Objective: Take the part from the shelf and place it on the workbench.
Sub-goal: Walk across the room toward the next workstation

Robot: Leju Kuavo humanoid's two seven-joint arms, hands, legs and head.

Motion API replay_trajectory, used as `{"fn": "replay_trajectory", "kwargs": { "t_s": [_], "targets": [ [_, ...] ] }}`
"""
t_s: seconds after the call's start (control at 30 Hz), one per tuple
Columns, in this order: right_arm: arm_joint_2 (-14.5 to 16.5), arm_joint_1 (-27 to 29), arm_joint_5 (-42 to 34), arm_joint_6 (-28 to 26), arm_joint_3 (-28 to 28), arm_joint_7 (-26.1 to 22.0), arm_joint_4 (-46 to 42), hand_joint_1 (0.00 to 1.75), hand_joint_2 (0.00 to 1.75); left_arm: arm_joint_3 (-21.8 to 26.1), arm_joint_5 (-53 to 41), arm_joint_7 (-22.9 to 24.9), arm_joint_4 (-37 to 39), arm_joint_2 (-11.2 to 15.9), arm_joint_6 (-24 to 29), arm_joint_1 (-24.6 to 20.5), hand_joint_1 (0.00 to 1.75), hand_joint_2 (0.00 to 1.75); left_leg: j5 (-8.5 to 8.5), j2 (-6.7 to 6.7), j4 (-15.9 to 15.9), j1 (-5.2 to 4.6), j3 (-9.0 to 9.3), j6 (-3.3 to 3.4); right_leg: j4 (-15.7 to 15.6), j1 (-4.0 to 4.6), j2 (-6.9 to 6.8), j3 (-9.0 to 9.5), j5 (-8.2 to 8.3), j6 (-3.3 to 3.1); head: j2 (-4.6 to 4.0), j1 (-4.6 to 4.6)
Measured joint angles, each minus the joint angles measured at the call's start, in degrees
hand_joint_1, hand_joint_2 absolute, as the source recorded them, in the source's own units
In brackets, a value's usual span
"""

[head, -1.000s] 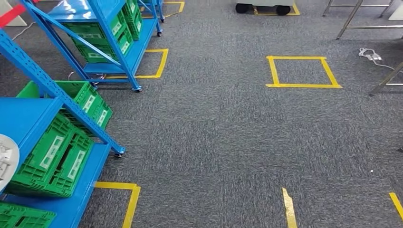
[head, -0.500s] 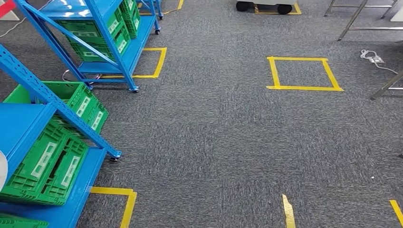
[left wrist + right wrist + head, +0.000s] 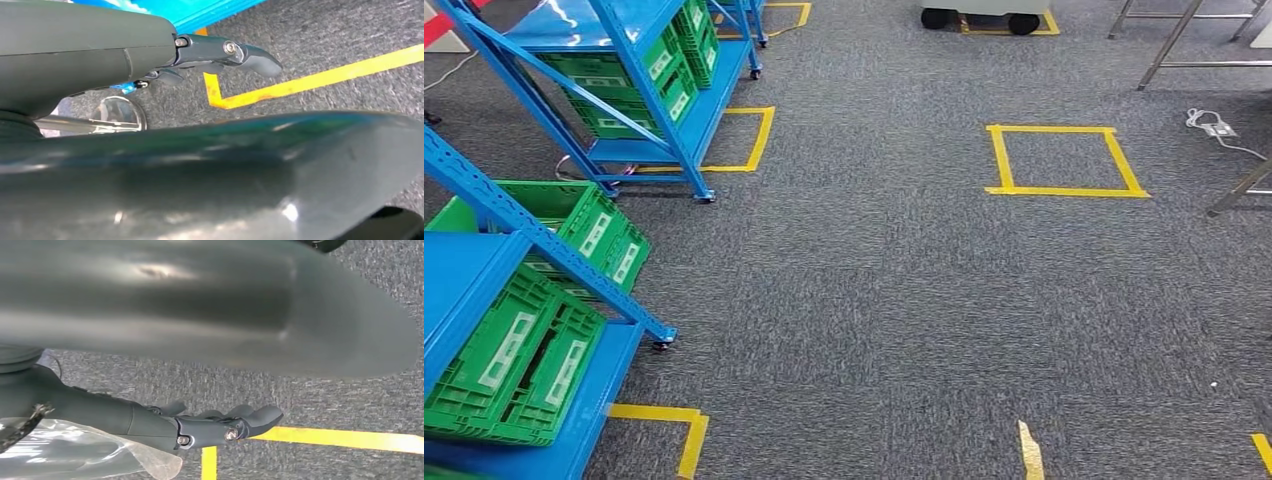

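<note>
My left hand (image 3: 220,52) hangs over grey carpet beside a yellow tape corner (image 3: 220,97), its fingers stretched out with nothing between them. A shiny round thing (image 3: 117,112) lies beyond the hand; I cannot tell what it is. My right hand (image 3: 220,427) also hangs with its fingers straight, above a yellow tape line (image 3: 345,437). Clear plastic film (image 3: 75,455) shows beside its palm, and I cannot tell whether the hand touches it. The blue shelf (image 3: 464,270) stands at the left of the head view.
Green crates (image 3: 524,360) fill the near shelf's lower level. A second blue shelf (image 3: 624,30) with crates stands behind it. A yellow tape square (image 3: 1064,160) marks the carpet ahead. Metal table legs (image 3: 1164,45), a white cable (image 3: 1214,125) and a wheeled base (image 3: 979,15) lie at the far side.
The whole head picture has shifted, so the camera has moved. The pale round part at the picture's left edge, by the near blue shelf, has slid out of the picture.
</note>
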Motion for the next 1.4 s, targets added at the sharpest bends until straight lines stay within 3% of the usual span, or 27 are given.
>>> {"fn": "replay_trajectory", "kwargs": {
  "t_s": [0.17, 0.3, 0.37, 0.5, 0.6, 0.67, 0.73, 0.77, 0.8, 0.83, 0.87, 0.93, 1.0, 1.1, 1.17, 1.23, 1.3, 1.33, 1.4],
  "targets": [
    [0.0, -0.2, 0.3, -0.2, 0.0, -0.2, 0.1, 0.00, 0.00, -0.5, 0.4, -0.1, 0.1, 0.0, 0.1, -0.1, 0.00, 0.00, 0.00, 0.00, -0.2, 0.17, 0.07, -0.11, 0.0, 0.24, -0.04, 0.03, -0.22, -0.45, 0.00, -0.01],
    [-0.1, -0.2, 0.8, -0.6, 0.0, -0.3, 0.3, 0.00, 0.00, -0.8, 0.6, -0.1, 0.3, 0.0, 0.2, -0.2, 0.00, 0.00, -0.06, -0.01, -0.3, 0.39, 0.07, -1.33, 0.1, 0.39, -0.07, 0.04, -0.29, -0.60, -0.01, 0.02],
    [-0.2, -0.2, 1.1, -0.9, 0.0, -0.4, 0.4, 0.00, 0.00, -1.1, 0.9, -0.1, 0.3, 0.0, 0.3, -0.3, 0.00, 0.00, -0.09, -0.01, -0.3, 0.44, 0.07, -1.53, 0.1, 0.40, -0.06, 0.05, -0.29, -0.60, -0.01, 0.03],
    [-0.4, -0.2, 2.1, -1.5, 0.0, -1.0, 0.9, 0.00, 0.00, -1.7, 1.6, -0.1, 0.4, 0.0, 0.5, -0.4, 0.00, 0.00, -0.15, -0.01, -0.2, 0.38, 0.03, -1.53, 0.0, 0.26, -0.06, 0.12, -0.23, -0.55, -0.01, 0.04],
    [-0.5, -0.3, 2.6, -1.8, 0.0, -1.3, 1.2, 0.00, 0.00, -2.1, 1.7, 0.0, 0.5, 0.1, 0.6, -0.5, 0.00, 0.00, 0.53, -0.18, -1.7, 0.48, 0.82, -0.57, -0.7, 0.14, -0.29, 0.53, -0.05, 0.04, 0.00, -0.01],
    [-0.6, -0.4, 2.8, -2.0, 0.0, -1.4, 1.3, 0.00, 0.00, -2.3, 1.8, 0.1, 0.5, 0.2, 0.7, -0.6, 0.00, 0.00, 1.43, -0.42, -3.4, 0.85, 1.74, -0.06, 2.0, 0.19, -0.27, -0.66, -1.95, 0.37, 0.00, 0.23],
    [-0.8, -0.4, 3.1, -2.2, 0.1, -1.5, 1.6, 0.00, 0.00, -2.5, 2.1, 0.2, 0.6, 0.2, 0.8, -0.6, 0.00, 0.00, 1.62, -0.76, -3.7, 0.92, 1.86, 0.02, 8.8, -0.12, -0.20, -3.90, -5.44, 0.79, 0.00, 0.40],
    [-0.9, -0.4, 3.2, -2.3, 0.1, -1.5, 1.8, 0.00, 0.00, -2.7, 2.3, 0.2, 0.7, 0.2, 0.8, -0.6, 0.00, 0.00, 1.60, -1.06, -3.7, 0.95, 1.82, -0.03, 12.0, -0.36, -0.21, -5.50, -6.62, 1.08, 0.00, 0.39],
    [-1.0, -0.4, 3.3, -2.3, 0.1, -1.5, 1.9, 0.00, 0.00, -2.8, 2.5, 0.2, 0.7, 0.3, 0.8, -0.6, 0.00, 0.00, 1.56, -1.45, -3.6, 1.02, 1.82, -0.17, 13.6, -0.62, -0.21, -6.31, -6.77, 1.37, 0.00, 0.37],
    [-1.0, -0.3, 3.3, -2.4, 0.1, -1.6, 2.0, 0.00, 0.00, -3.0, 2.6, 0.2, 0.7, 0.3, 0.8, -0.6, 0.00, 0.00, 1.47, -1.96, -3.4, 1.16, 1.82, -0.42, 13.1, -0.91, -0.17, -6.11, -5.81, 1.70, -0.01, 0.36],
    [-1.0, -0.3, 3.4, -2.4, 0.1, -1.6, 2.0, 0.00, 0.00, -3.1, 2.7, 0.3, 0.8, 0.3, 0.9, -0.6, 0.00, 0.00, 1.31, -2.59, -3.1, 1.40, 1.81, -0.80, 10.3, -1.27, 0.10, -4.70, -3.88, 2.09, -0.01, 0.37],
    [-1.1, -0.3, 3.4, -2.4, 0.1, -1.7, 2.3, 0.00, 0.00, -3.3, 2.8, 0.3, 0.8, 0.4, 0.9, -0.7, 0.00, 0.00, 0.60, -3.85, -1.9, 1.81, 1.47, -1.95, 3.1, -1.96, 2.10, -0.91, -1.09, 2.79, -0.01, 0.50],
    [-1.1, -0.4, 3.5, -2.5, 0.1, -1.8, 2.5, 0.00, 0.00, -3.4, 2.8, 0.3, 0.8, 0.5, 1.0, -0.8, 0.00, 0.00, 0.08, -4.98, -0.7, 1.91, 0.83, -2.90, 0.2, -2.06, 3.48, 0.85, -1.04, 2.26, -0.01, 0.59],
    [-1.3, -0.3, 3.5, -2.5, 0.1, -1.8, 2.7, 0.00, 0.00, -3.6, 2.9, 0.4, 0.9, 0.5, 1.2, -0.6, 0.00, 0.00, -0.04, -6.17, -0.2, 2.16, 0.22, -3.60, 0.5, -1.73, 1.92, 1.11, -1.24, 0.68, -0.01, 0.48],
    [-1.3, -0.4, 3.5, -2.5, 0.1, -1.8, 2.7, 0.00, 0.00, -3.8, 2.9, 0.4, 1.0, 0.5, 1.2, -0.6, 0.00, 0.00, -1.92, -4.29, 2.9, 2.23, -1.30, -3.85, 0.5, -1.57, 0.64, 1.20, -1.10, 0.14, -0.01, 0.20],
    [-1.3, -0.2, 3.6, -2.5, 0.1, -1.8, 2.8, 0.00, 0.00, -3.8, 3.0, 0.4, 1.0, 0.5, 1.2, -0.8, 0.00, 0.00, -5.45, -1.26, 10.3, 2.10, -4.89, -3.79, 0.5, -1.13, -0.88, 1.21, -1.18, -0.15, -0.01, -0.11],
    [-1.3, -0.2, 3.7, -2.6, 0.1, -1.8, 2.8, 0.00, 0.00, -3.9, 3.2, 0.4, 1.0, 0.5, 1.2, -0.9, 0.00, 0.00, -7.09, -0.11, 16.3, 1.94, -7.93, -3.36, 0.5, -0.63, -2.59, 1.32, -1.42, -0.48, -0.01, -0.14],
    [-1.3, -0.2, 3.7, -2.6, 0.1, -1.8, 2.8, 0.00, 0.00, -3.9, 3.4, 0.4, 1.0, 0.5, 1.2, -0.9, 0.00, 0.00, -6.31, 0.07, 16.4, 1.78, -8.11, -2.99, 0.5, -0.44, -3.34, 1.46, -1.59, -0.63, 0.00, -0.13],
    [-1.3, -0.3, 3.7, -2.6, 0.1, -1.9, 2.8, 0.00, 0.00, -3.9, 3.5, 0.4, 1.1, 0.5, 1.2, -0.8, 0.00, 0.00, -2.34, 1.10, 11.0, 1.08, -5.63, -2.02, 0.5, -0.21, -4.66, 1.95, -2.00, -0.78, 0.00, -0.13]
  ]
}}
